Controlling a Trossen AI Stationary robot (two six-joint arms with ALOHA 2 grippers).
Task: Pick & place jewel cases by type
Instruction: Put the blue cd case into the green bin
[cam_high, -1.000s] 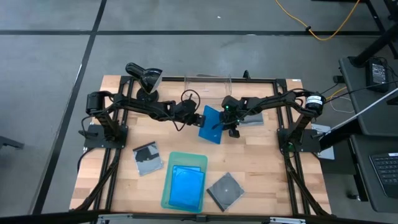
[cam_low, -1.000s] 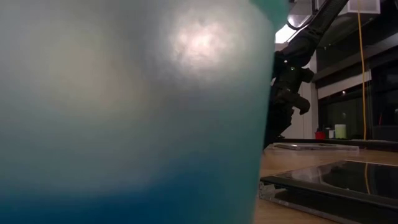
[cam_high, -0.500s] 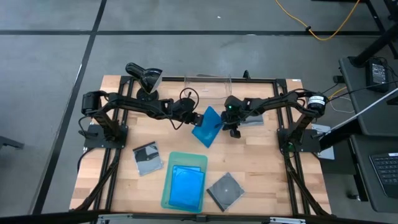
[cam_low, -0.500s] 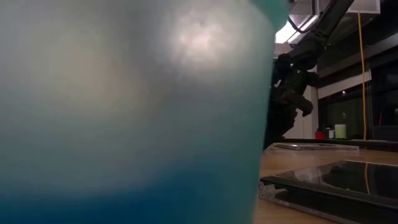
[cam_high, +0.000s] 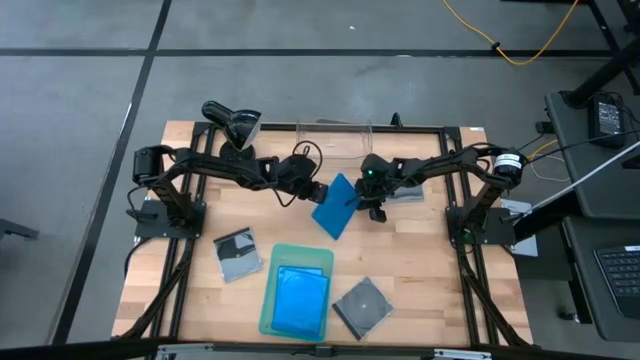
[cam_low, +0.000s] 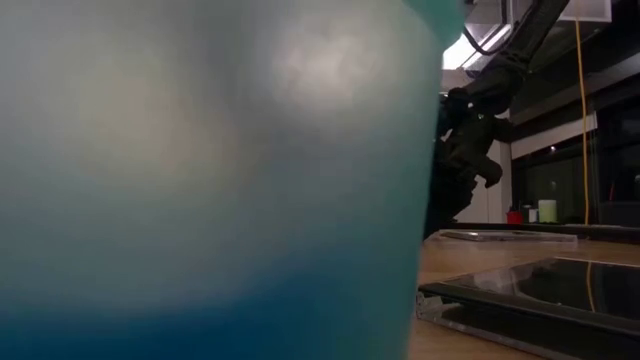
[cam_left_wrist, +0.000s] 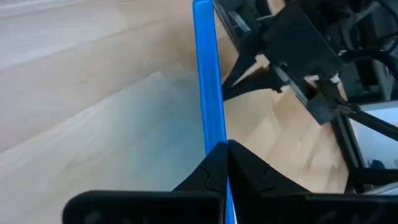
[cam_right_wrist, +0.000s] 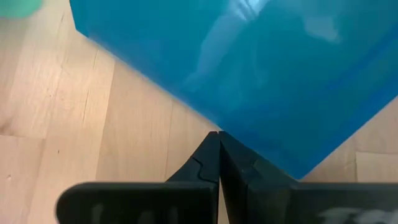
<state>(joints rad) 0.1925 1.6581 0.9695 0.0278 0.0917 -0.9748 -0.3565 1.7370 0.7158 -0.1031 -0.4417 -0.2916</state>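
A bright blue jewel case (cam_high: 335, 205) hangs tilted over the middle of the table, between my two grippers. My left gripper (cam_high: 318, 193) is shut on its left edge. My right gripper (cam_high: 358, 203) is shut, with nothing between its fingers, and its tips stand at the case's right side. A second blue case (cam_high: 300, 300) lies flat in the pale green tray (cam_high: 268, 300). Dark grey cases lie flat on the wood at the near left (cam_high: 237, 255), the near right (cam_high: 362, 305) and under my right arm (cam_high: 405, 192). My left gripper pinches the blue case's thin edge (cam_left_wrist: 214, 134) between its two fingers, which come from the table's left, slanting down. The case is seen edge-on, running away from the fingers. It is tilted and held above the wood. My right gripper's shut fingertips (cam_right_wrist: 217, 138) meet the blue case at its lower edge (cam_right_wrist: 205, 118), coming from the table's right and slanting down. Seen from my left wrist, the tips (cam_left_wrist: 229, 92) stand against the case's side. Nothing lies between the fingers.
A clear plastic bin (cam_high: 335, 135) stands at the far edge, behind both grippers. The tray's wall (cam_low: 200, 180) blocks most of the low view; beside it a dark case (cam_low: 540, 290) lies on the wood. Bare wood lies under the held case.
The blue case has turned about in my left gripper's hold: it stood nearly square to the table a second ago and now shows as a diamond from above, one corner toward the near edge. Both grippers stay shut and hardly shift.
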